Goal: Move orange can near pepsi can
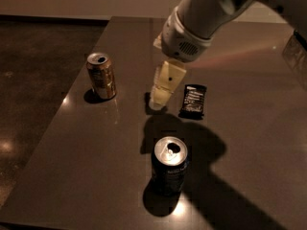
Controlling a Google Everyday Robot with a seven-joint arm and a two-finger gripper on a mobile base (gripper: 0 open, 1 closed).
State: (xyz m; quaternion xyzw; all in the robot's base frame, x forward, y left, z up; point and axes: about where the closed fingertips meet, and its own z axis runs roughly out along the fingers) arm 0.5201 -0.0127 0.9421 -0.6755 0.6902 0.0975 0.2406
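Observation:
The orange can (pixel 101 75) stands upright on the left part of the dark table (pixel 249 152), orange-gold with a silver top. The pepsi can (pixel 169 165) stands upright near the front middle, dark navy with a shiny open top. My gripper (pixel 158 98) hangs from the pale arm over the table's middle, pointing down, to the right of the orange can and above and behind the pepsi can. It touches neither can and holds nothing that I can see.
A flat black snack wrapper (pixel 193 100) lies just right of the gripper. The table's left edge (pixel 57 114) runs diagonally beside the orange can, with dark floor (pixel 33 71) beyond it.

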